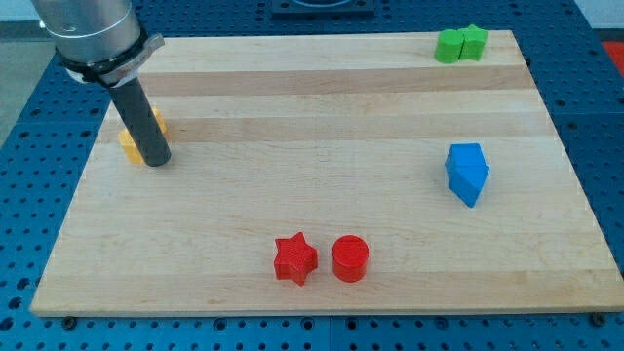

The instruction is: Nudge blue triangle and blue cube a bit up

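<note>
The blue triangle point(472, 183) and the blue cube point(464, 158) sit touching each other at the view's right, the cube just above the triangle. My tip point(157, 160) rests on the wooden board point(312, 117) at the view's far left, right against a yellow block point(136, 138) that the rod partly hides. The tip is far to the left of both blue blocks.
A red star point(294, 258) and a red cylinder point(350, 258) lie side by side near the view's bottom middle. Two green blocks point(460, 44) sit together at the top right corner of the board.
</note>
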`<control>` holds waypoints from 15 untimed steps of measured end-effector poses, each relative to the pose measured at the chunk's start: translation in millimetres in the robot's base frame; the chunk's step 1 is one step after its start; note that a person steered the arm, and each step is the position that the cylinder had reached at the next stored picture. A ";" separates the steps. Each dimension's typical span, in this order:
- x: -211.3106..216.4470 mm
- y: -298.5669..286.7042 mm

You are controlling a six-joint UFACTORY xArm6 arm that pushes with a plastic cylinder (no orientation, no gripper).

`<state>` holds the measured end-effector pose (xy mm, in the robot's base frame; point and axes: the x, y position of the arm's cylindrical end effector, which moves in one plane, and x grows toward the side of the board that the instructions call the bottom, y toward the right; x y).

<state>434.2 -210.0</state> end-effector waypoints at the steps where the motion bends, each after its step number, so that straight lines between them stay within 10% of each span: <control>1: 0.6 4.2; 9: 96.4 391.4; 15: 44.4 343.0</control>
<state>478.6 133.0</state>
